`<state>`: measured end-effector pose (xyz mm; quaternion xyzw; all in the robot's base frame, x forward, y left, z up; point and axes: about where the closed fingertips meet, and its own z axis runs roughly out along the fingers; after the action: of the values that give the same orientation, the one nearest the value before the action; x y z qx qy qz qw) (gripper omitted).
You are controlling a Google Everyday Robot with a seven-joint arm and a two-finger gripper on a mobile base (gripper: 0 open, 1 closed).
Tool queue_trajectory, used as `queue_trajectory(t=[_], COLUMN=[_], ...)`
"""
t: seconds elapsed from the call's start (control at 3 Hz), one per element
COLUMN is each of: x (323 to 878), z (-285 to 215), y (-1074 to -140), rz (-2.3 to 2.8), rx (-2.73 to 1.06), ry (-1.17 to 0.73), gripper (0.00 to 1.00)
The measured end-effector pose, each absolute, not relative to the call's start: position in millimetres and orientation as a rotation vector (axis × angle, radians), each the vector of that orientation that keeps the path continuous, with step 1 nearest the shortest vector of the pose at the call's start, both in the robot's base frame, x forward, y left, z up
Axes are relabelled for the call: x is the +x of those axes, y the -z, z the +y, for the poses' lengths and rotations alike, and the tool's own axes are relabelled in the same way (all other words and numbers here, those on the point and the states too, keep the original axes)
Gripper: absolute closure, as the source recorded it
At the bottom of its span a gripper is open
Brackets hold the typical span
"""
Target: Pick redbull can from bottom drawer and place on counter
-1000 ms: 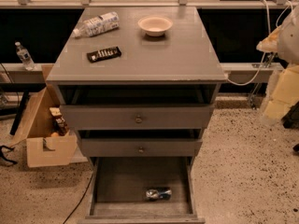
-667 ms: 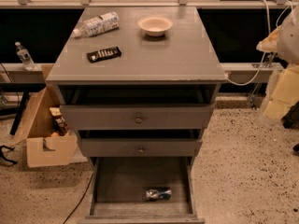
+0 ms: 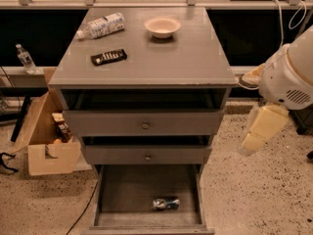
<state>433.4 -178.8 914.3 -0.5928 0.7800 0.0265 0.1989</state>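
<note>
Can: the small shiny silver-and-blue redbull can (image 3: 166, 203) lies on its side on the floor of the deep grey bottom drawer (image 3: 113, 192), pulled fully open, toward its front at about 5 o'clock from the drawer's middle.
Gripper: at 3 o'clock of the cabinet you see the white and cream arm with its gripper (image 3: 248, 146) hanging down beside the upper drawers, well apart from the can and holding nothing; I cannot tell how its fingers are set.
Risk, roll: a can on its side will likely roll if you touch it off-centre, and it could run to the drawer's front wall.
Risk, overhang: the two shallower grey drawers above it, with round brass knobs (image 3: 145, 126), jut out over the back of the open drawer; a steep descent from above may knock the arm against them.
Risk, grip: the metal looks slick, so a shallow pinch may slip on the lift.
Counter: the broad smooth grey counter (image 3: 190, 58) carries a clear plastic bottle with a white label (image 3: 101, 26) at 11 o'clock, a flat black candy bar (image 3: 108, 57) at 9 o'clock, and a pale round bowl (image 3: 162, 26) at 12 o'clock.
Landing spot: aim for the bare right half, away from the bowl.
Floor: a brown cardboard box (image 3: 44, 146) stands at 8 o'clock, off your path.
</note>
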Motion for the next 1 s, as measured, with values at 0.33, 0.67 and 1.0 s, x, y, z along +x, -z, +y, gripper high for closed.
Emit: queue_trajectory(t=[0.33, 0.67, 1.0], x=[433, 428, 426], z=[-179, -171, -154], y=[-914, -894, -844], rz=[2.182, 2.165, 2.14], rx=[-1.658, -1.688, -1.728], ry=[-0.074, -0.08, -0.123], gripper=[0.0, 0.0, 0.0])
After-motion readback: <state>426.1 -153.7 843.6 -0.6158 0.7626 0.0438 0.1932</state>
